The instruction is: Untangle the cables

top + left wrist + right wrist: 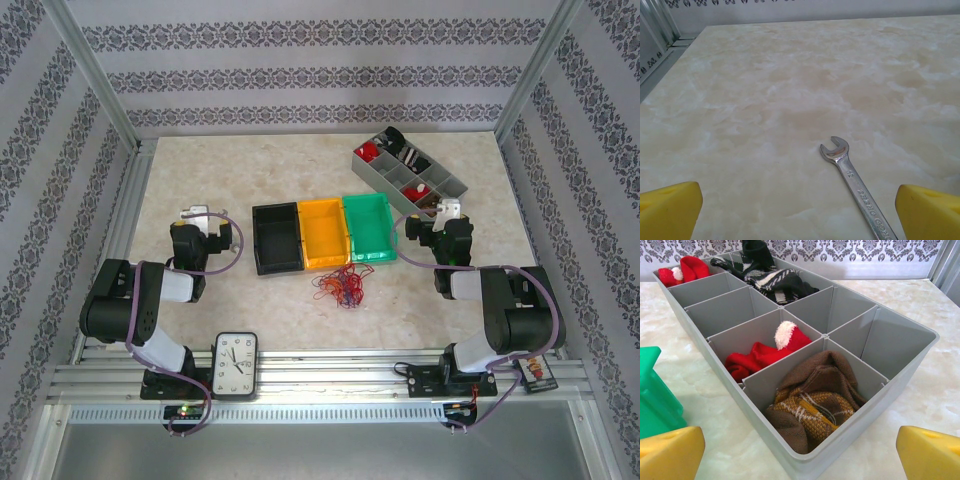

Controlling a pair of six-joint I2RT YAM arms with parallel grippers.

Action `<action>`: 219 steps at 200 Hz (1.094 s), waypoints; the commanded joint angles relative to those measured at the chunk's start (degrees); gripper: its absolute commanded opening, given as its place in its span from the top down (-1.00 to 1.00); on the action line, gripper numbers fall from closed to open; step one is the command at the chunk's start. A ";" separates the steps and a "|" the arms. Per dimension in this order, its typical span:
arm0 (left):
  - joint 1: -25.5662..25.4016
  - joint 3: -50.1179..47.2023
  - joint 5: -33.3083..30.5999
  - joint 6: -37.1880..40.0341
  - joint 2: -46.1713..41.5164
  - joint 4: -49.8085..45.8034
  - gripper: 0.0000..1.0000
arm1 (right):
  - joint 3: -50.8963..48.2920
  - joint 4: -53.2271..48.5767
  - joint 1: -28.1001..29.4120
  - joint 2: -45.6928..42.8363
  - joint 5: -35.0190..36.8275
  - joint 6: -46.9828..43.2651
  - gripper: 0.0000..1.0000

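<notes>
**Cables bunched below the bins**

The cables [343,287] are seen as one red, orange and blue bunch on the counter [290,312], at the centre of the top view, just below the orange bin [322,232] and green bin [367,226]. The left fingers [196,216], at centre left, are spread wide and nothing is held; a wrench [855,186] is seen before them. The right fingers [450,211], at centre right, are likewise spread wide and empty.

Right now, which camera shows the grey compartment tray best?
Right wrist: the grey compartment tray sits close, the brown knitwear in its near cell clear. Top external shows it whole but small, far right. Left wrist faces a wrench.
</notes>
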 commanded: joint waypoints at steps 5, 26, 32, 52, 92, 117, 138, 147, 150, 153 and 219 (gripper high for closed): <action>0.23 -0.44 -0.74 -0.81 0.26 2.54 -0.99 | 0.04 0.72 0.30 -0.14 -0.73 -0.16 -0.96; 0.22 -0.44 -0.75 -0.82 0.19 2.56 -0.99 | 0.04 0.72 0.21 -0.12 -0.86 -0.15 -0.96; 0.23 -0.44 -0.74 -0.78 0.24 2.55 -0.99 | 0.04 0.72 0.21 -0.10 -0.79 -0.03 -0.96; 0.27 -0.44 -0.74 -0.76 0.23 2.53 -0.99 | 0.04 0.72 0.21 -0.12 -0.88 -0.14 -0.96; 0.24 -0.44 -0.74 -0.82 0.21 2.55 -0.99 | 0.04 0.72 0.21 -0.10 -0.80 -0.16 -0.96; 0.22 -0.44 -0.74 -0.77 0.20 2.55 -0.99 | 0.04 0.72 0.21 -0.12 -0.86 -0.14 -0.96; 0.25 -0.44 -0.74 -0.77 0.25 2.58 -0.99 | 0.04 0.72 0.12 -0.13 -0.94 -0.15 -0.96; 0.22 -0.60 -0.94 -1.03 0.18 2.72 -0.99 | 0.04 0.72 0.19 -0.14 -0.88 -0.15 -0.96; 0.22 -0.68 -1.35 -1.09 0.13 2.92 -0.99 | 0.04 0.72 0.17 -0.14 -0.91 -0.09 -0.96; 0.22 -0.72 -1.67 -1.17 0.15 3.11 -0.99 | 0.03 0.72 0.16 -0.10 -0.95 -0.11 -0.96; -0.16 15.21 -1.90 -8.40 -15.94 -37.49 -0.99 | 2.34 -2.27 -1.08 -1.25 -5.39 0.69 -0.96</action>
